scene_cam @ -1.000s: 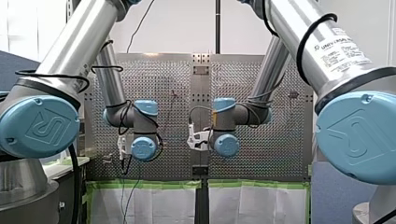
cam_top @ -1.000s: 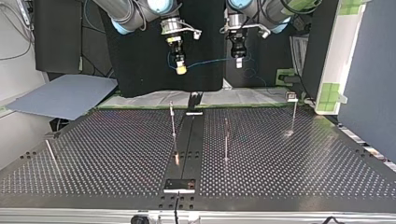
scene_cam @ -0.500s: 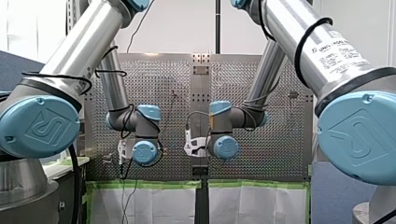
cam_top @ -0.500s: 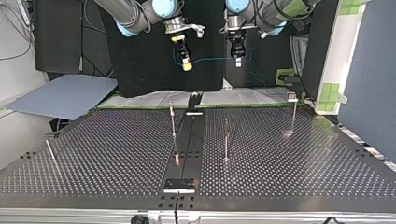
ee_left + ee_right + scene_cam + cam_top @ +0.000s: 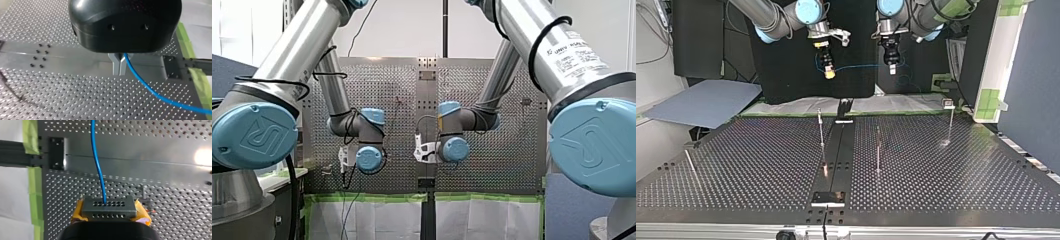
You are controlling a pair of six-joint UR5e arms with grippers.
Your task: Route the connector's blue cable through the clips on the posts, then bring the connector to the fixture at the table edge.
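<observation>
The connector (image 5: 109, 207) is clamped in the right gripper (image 5: 110, 212), its blue cable (image 5: 150, 91) pinched by the left gripper (image 5: 119, 65) (spanned between them, presumably for routing).

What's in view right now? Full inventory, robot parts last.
blue cable: one, blue, strung between the two grippers.
connector: one, grey with rows of holes, between the right gripper's yellow pads.
posts: four upright that I can make out, thin metal, on the table.
fixture: one, black, at the table's near edge in the top view.
table: one, perforated metal.
green tape: strips, green, along the table's edge.
grey board: one, grey, beside the table at the top view's left.
my left gripper: black, shut on the cable.
my right gripper: shut on the connector.
</observation>
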